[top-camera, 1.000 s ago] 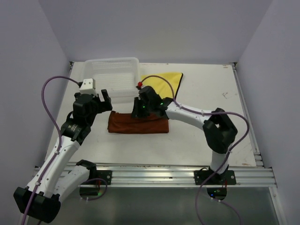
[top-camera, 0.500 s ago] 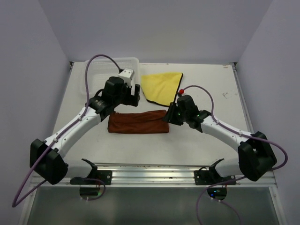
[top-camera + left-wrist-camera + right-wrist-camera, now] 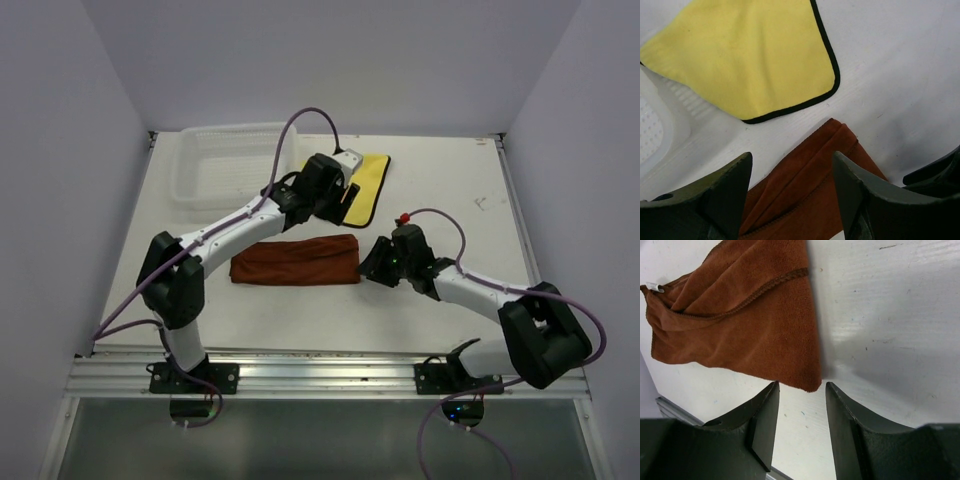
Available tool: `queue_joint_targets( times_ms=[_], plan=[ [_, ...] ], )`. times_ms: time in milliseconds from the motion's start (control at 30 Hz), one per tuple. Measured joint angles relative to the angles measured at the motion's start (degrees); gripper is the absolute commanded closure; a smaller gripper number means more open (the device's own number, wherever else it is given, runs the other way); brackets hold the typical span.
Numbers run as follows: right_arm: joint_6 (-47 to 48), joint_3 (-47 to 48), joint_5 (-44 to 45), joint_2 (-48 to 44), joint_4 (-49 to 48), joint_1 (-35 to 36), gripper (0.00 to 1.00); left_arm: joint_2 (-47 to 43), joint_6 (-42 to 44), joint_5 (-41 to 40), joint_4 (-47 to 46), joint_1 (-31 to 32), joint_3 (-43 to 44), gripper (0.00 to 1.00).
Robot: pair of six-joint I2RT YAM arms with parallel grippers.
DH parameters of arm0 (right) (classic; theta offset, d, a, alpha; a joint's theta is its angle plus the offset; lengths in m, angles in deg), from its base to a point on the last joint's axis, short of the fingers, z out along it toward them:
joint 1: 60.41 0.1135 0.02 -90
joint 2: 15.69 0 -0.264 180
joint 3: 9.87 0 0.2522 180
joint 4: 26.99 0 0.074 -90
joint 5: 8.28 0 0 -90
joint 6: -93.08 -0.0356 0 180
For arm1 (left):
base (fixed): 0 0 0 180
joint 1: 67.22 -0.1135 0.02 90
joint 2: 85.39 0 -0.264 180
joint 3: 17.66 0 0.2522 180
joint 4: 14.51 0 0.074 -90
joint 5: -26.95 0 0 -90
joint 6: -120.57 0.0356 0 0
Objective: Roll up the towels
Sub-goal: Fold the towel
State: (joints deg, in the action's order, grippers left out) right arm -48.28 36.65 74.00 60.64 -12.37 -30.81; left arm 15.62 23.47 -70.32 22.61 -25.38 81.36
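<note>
A white mesh basket (image 3: pixel 220 165) sits on the pale worktop (image 3: pixel 450 190) at eleven o'clock, near its far edge. A metal rail (image 3: pixel 330 372) runs along six o'clock.

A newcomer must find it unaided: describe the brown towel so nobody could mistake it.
Start from the white table and look nearer than the basket at its far left corner. The brown towel lies near the middle, stretched left to right. Unlike the yellow towel lying flat beyond it, it is rust-brown and folded into a long narrow band.
</note>
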Motion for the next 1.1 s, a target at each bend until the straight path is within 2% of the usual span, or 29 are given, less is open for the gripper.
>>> queue_joint_targets(
  times_ms=[233,367,400,500,733,967,1100],
  plan=[
    [-1.9,-0.9,-1.7,6.2,-5.4,-0.4,0.57,6.3,2.0,0.9,0.6,1.5,5.0,0.35],
    [-3.0,-1.3,-2.9,8.8,-8.8,-0.4,0.78,8.1,2.9,1.8,0.7,1.7,6.2,0.36],
    [-3.3,-1.5,-3.2,9.2,-9.4,-0.4,0.86,8.4,3.3,2.2,0.7,1.7,6.4,0.36],
    [-4.0,-2.2,-3.9,9.7,-10.8,-0.4,0.98,9.9,5.1,3.0,0.7,2.1,7.3,0.37],
    [-4.7,-3.3,-4.3,10.1,-12.9,-0.4,1.00,12.5,10.0,6.8,0.9,4.0,7.0,0.54],
    [-6.0,-3.9,-6.1,11.7,-16.3,-0.4,1.00,12.3,13.6,14.8,-3.2,4.5,1.2,0.70],
    [-6.5,-4.1,-7.0,12.1,-17.2,-0.7,1.00,12.4,14.3,18.7,-6.3,4.5,-0.9,0.69]
  ],
)
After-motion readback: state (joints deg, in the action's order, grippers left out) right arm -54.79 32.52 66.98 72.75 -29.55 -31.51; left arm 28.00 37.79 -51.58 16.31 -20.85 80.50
